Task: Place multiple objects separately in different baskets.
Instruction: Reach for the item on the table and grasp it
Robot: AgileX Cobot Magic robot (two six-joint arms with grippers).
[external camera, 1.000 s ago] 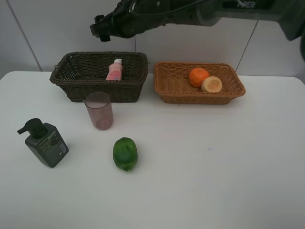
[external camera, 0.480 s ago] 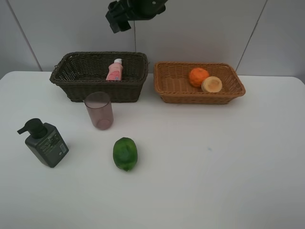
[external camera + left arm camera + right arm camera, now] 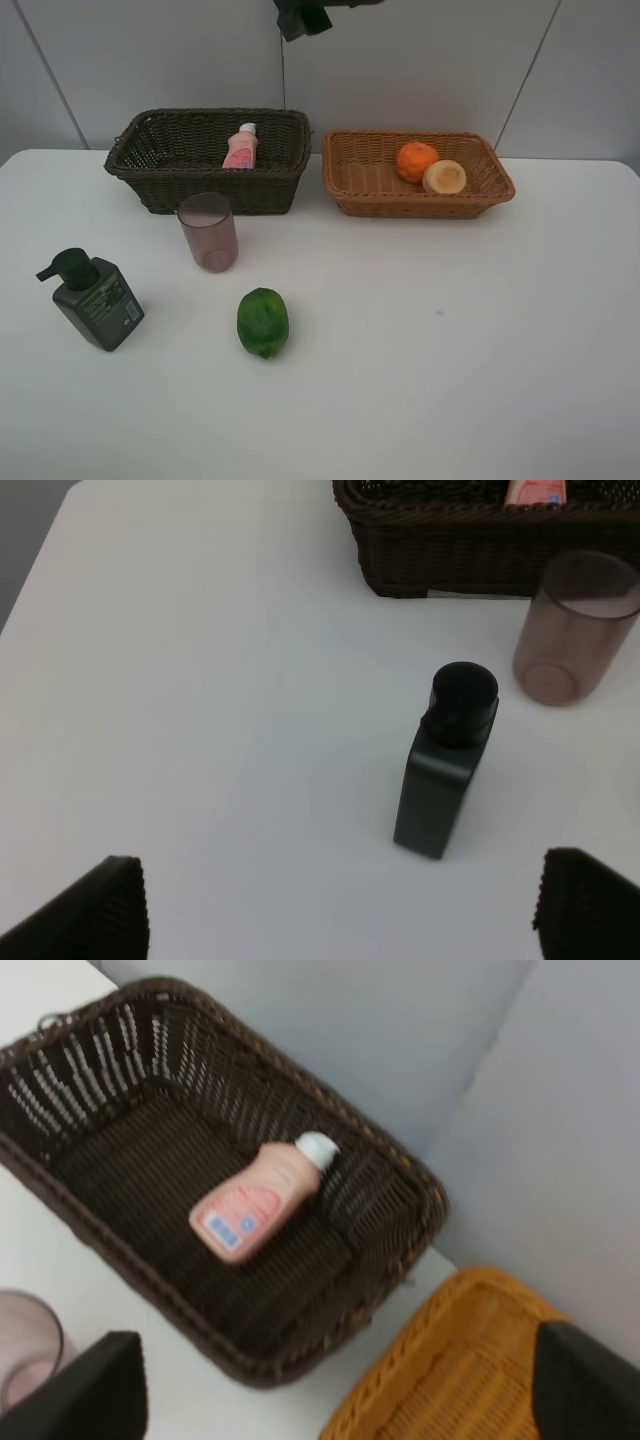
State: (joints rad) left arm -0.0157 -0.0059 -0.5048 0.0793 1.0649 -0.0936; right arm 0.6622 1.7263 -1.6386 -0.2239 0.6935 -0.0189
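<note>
Shifted rightward and upward since half a second ago, the right arm (image 3: 303, 18) now shows only as a dark tip at the top edge of the high view, above the gap between the two baskets. Nothing else has changed place. The pink bottle (image 3: 241, 148) leans in the dark brown basket (image 3: 160, 170). The orange (image 3: 416, 161) and the pale round fruit (image 3: 444, 177) touch in the light tan basket (image 3: 370, 190). On the white tabletop (image 3: 450, 330) stand the mauve cup (image 3: 208, 232), just before the dark basket, and the dark pump bottle (image 3: 97, 300); the green fruit (image 3: 262, 322) lies nearer the front.

From the left wrist, the left fingers (image 3: 90, 910) are spread wide and empty short of the pump bottle (image 3: 440, 780), with the cup (image 3: 575, 630) near it beside the dark basket (image 3: 450, 550).

From the right wrist, slightly blurred, the right fingers (image 3: 95, 1390) are also wide and empty over the dark basket (image 3: 400, 1175), where the pink bottle (image 3: 255, 1205) lies; the tan basket (image 3: 450, 1380) sits alongside.
</note>
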